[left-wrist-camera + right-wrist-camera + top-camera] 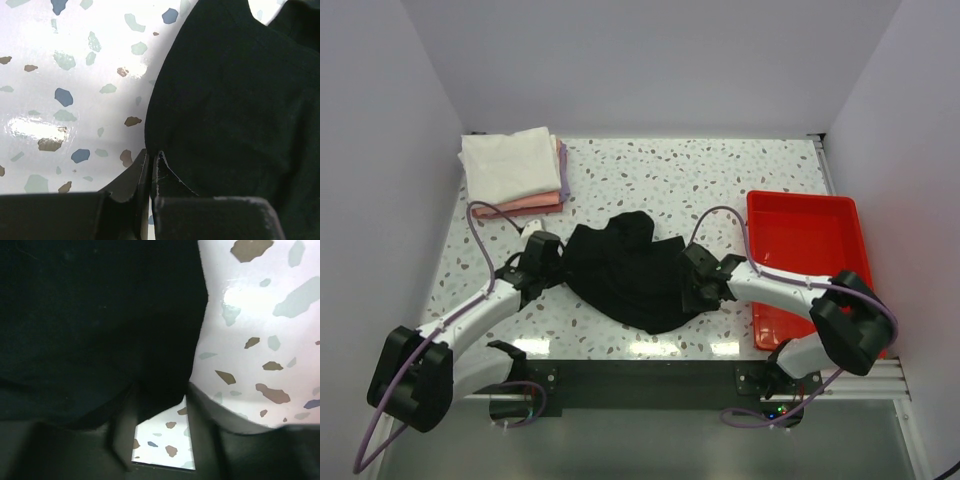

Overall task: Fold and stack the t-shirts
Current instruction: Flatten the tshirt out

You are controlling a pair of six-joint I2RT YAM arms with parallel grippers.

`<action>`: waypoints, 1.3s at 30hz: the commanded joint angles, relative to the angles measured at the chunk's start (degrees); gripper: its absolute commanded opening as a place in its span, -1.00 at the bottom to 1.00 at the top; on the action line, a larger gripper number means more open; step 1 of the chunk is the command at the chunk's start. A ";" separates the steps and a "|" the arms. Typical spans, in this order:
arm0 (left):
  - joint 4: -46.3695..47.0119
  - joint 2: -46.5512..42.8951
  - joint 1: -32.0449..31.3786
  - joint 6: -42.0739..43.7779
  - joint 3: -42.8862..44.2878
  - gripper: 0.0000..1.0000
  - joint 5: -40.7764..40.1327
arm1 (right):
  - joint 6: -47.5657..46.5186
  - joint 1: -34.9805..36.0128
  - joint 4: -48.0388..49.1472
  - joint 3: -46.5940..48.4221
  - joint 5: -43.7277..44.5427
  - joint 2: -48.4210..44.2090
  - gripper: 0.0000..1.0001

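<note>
At the far left corner of the tabletop (720, 180) sits a stack of folded t-shirts (512, 170), white on top with pink and lavender edges showing beneath. That part of the job looks done.

What is left is the black t-shirt (630, 275). It lies rumpled in the middle, near the front edge, between the two arms and only a small gap from the stack.

The left end effector (150, 165) is pressed together on the shirt's left edge (cloth appears pinched at the very tips). The right end effector (160, 425) stands partly spread at the right edge, with a lip of black cloth between its jaws, not yet clamped.

No fold shows in this shirt yet. By my judgement it must first be pulled flat, then folded, then carried onto the stack.
</note>
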 commanded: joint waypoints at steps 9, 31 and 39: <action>-2.44 -4.70 0.46 -0.69 1.45 -1.00 -1.05 | -0.10 -0.10 5.98 -0.34 -1.61 -3.76 -1.00; -9.04 -16.21 0.38 6.95 43.64 -1.00 -8.87 | -20.50 -0.10 -3.43 40.95 18.44 -23.72 -1.00; -4.46 -23.86 0.38 9.77 50.58 -1.00 -3.17 | -23.23 -0.01 -6.95 52.48 4.75 -26.35 -1.00</action>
